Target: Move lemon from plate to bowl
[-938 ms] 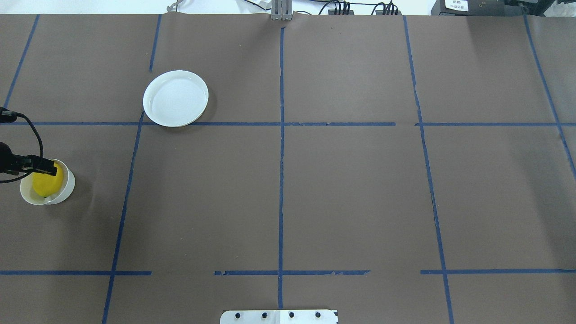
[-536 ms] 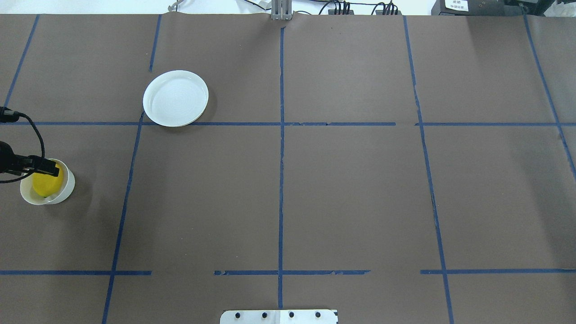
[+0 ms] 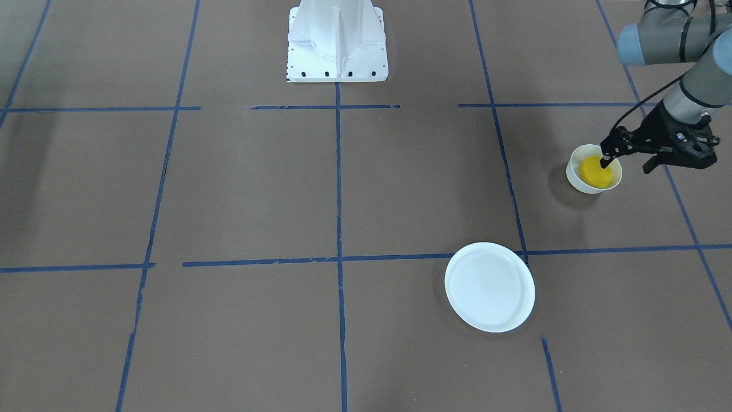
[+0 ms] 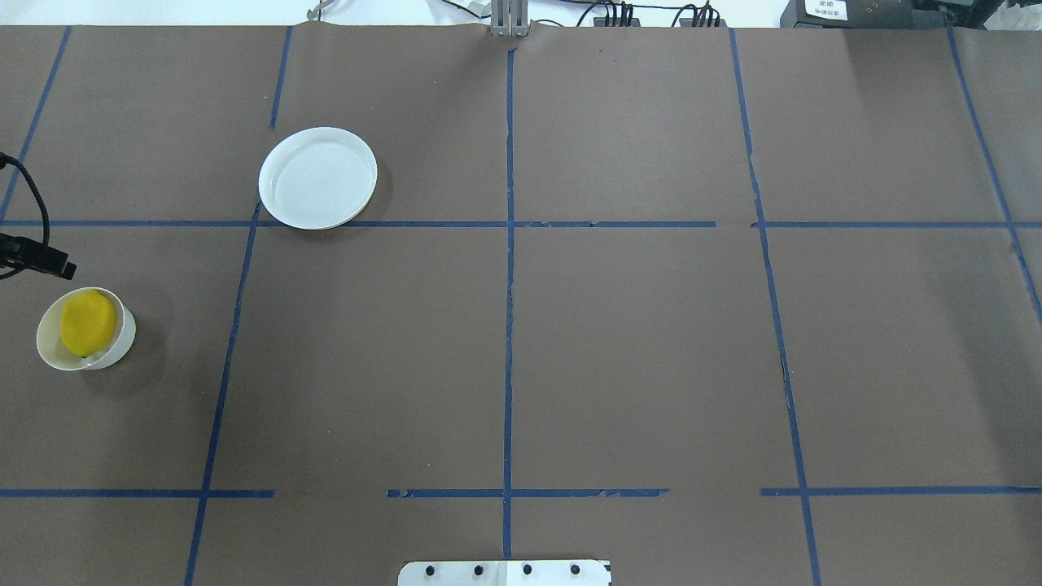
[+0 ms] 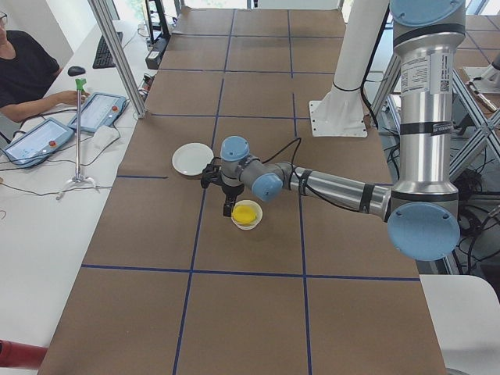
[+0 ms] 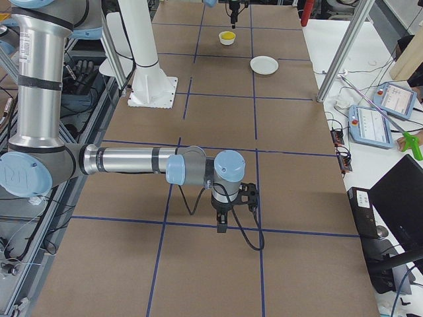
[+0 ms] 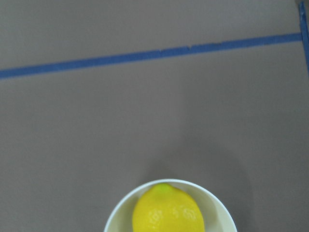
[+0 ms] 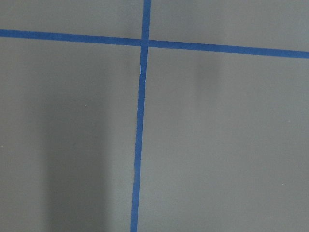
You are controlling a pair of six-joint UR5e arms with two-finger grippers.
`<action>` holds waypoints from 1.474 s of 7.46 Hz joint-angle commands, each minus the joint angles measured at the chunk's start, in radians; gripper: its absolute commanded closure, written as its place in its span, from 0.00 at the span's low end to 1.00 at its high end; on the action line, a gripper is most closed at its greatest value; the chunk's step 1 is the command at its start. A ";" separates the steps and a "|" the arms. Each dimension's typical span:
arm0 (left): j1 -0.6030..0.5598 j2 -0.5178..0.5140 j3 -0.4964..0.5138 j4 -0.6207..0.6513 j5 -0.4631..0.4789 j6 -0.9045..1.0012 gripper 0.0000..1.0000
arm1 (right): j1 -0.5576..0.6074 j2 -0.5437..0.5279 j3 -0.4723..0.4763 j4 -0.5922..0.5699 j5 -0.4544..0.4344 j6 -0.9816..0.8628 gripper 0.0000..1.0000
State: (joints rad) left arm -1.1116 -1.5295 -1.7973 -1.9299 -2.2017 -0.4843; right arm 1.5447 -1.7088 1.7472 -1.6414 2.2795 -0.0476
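Note:
The yellow lemon [image 3: 595, 173] lies in the small white bowl [image 3: 575, 171]. Both also show in the overhead view, the lemon [image 4: 86, 322] inside the bowl [image 4: 124, 342], and in the left wrist view, where the lemon [image 7: 168, 212] has room around it. My left gripper [image 3: 627, 163] hangs open and empty above the bowl's side, clear of the lemon. Only one of its fingers [image 4: 50, 262] shows overhead. The flat white plate [image 3: 490, 287] is empty and also shows overhead [image 4: 318, 177]. My right gripper [image 6: 222, 223] hovers over bare table far from them; I cannot tell whether it is open.
Brown paper with blue tape lines covers the table [image 4: 635, 350]. The robot's white base [image 3: 337, 40] stands at the table's edge. An operator [image 5: 23, 74] sits beyond the table's far side with tablets [image 5: 98, 111].
My left gripper has lifted off the lemon and drawn back toward the view's left edge. The lemon stays in the bowl. The plate has not moved.

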 commanded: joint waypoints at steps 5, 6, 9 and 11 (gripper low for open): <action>-0.387 -0.046 0.030 0.311 -0.099 0.530 0.00 | 0.000 0.000 0.000 0.000 0.000 0.000 0.00; -0.392 -0.046 0.056 0.322 -0.099 0.524 0.00 | 0.000 0.000 0.000 0.000 0.000 0.000 0.00; -0.402 -0.017 0.140 0.327 -0.165 0.523 0.00 | 0.000 0.000 0.000 0.000 0.000 0.000 0.00; -0.440 -0.018 0.211 0.318 -0.165 0.521 0.00 | 0.000 0.000 0.000 0.000 0.000 0.000 0.00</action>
State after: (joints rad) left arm -1.5270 -1.5486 -1.6276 -1.6075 -2.3626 0.0387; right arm 1.5447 -1.7089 1.7472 -1.6414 2.2795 -0.0476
